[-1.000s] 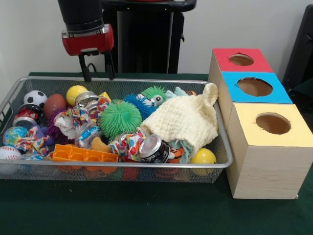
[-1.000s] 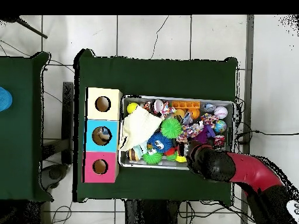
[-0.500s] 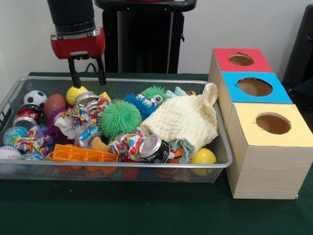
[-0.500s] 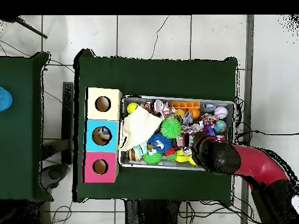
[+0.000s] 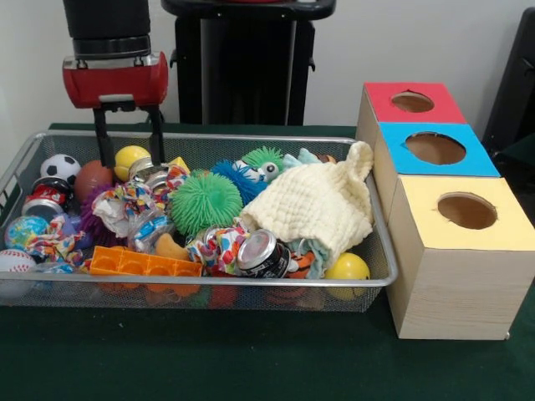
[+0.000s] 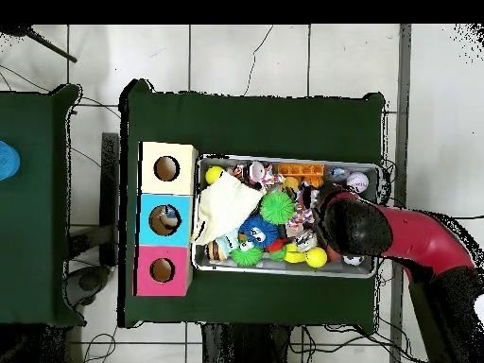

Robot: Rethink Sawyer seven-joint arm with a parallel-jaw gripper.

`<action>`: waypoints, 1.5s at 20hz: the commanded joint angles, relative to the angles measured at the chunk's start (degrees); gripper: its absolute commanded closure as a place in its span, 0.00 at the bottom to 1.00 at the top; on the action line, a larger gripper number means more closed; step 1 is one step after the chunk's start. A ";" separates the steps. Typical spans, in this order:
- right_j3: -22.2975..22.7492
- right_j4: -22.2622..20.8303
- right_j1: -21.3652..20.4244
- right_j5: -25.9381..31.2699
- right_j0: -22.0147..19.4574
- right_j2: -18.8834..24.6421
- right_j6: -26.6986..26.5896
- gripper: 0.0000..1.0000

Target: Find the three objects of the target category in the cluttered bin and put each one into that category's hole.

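Over at the far corner of the wire bin (image 5: 380, 251), the gripper (image 5: 129, 149) has slid sideways again, and it now hangs with its two black fingers spread wide and empty, one tip just above the brown ball (image 5: 94, 178), the other beside the small yellow ball (image 5: 130, 159). A second ago it sat further along toward the bin's middle, behind the crushed can (image 5: 147, 170); half a second ago it was already drifting, and now it has cleared that can and risen a touch higher. Nothing in the bin has been disturbed: the cream cloth (image 5: 318, 205) lies draped where it was, the green spiky ball (image 5: 206, 201) and the orange tray (image 5: 145, 263) have not budged. From above, the red arm (image 6: 416, 241) now covers the bin's end where the balls sit, and the yellow ball (image 6: 316, 257) that it hid earlier shows clear. My read is that the search has settled on the ball cluster: the soccer ball (image 5: 60, 168), the brown ball and the yellow one sit close together near those open jaws. Which category is wanted I cannot tell, and of the three boxes, red (image 5: 401, 117), blue (image 5: 468, 163) and yellow (image 5: 443, 276), only the blue one has anything in it that I can see. A shift over and a descent looks like the next call, though the tight crowding could make a clean pinch tricky.
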 commanded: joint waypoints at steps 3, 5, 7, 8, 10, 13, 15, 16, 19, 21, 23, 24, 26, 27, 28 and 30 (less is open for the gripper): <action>-9.21 -3.51 3.88 2.96 3.15 -2.62 -0.42 0.00; -9.85 -4.16 5.18 2.10 4.01 -3.87 0.50 0.00; -10.14 -3.92 5.97 2.30 4.64 -4.86 1.58 0.00; -10.70 -3.62 6.67 2.90 5.12 -5.59 2.36 0.00; -11.15 -3.83 7.37 2.74 5.96 -6.90 3.28 0.00; -10.70 -2.93 8.26 1.95 6.79 -8.61 5.26 0.00; -10.40 -2.48 8.53 2.07 7.61 -9.75 6.21 0.00; -10.21 -2.39 8.75 1.66 7.89 -10.23 6.55 0.00; -9.62 -0.94 9.02 2.05 8.39 -10.91 7.23 0.00; -9.13 0.23 9.10 2.55 8.49 -11.21 7.50 0.00; -8.86 0.96 9.12 2.99 8.53 -11.26 7.29 0.00; -8.79 1.35 9.05 3.46 8.61 -11.37 7.26 0.00; -8.54 2.32 8.92 4.58 8.58 -11.39 7.14 0.00; -8.18 2.70 8.82 4.73 8.48 -11.27 6.93 0.00; -8.12 2.91 8.83 4.79 8.45 -11.27 6.73 0.00; -8.02 3.02 9.05 4.19 8.60 -11.52 6.55 0.00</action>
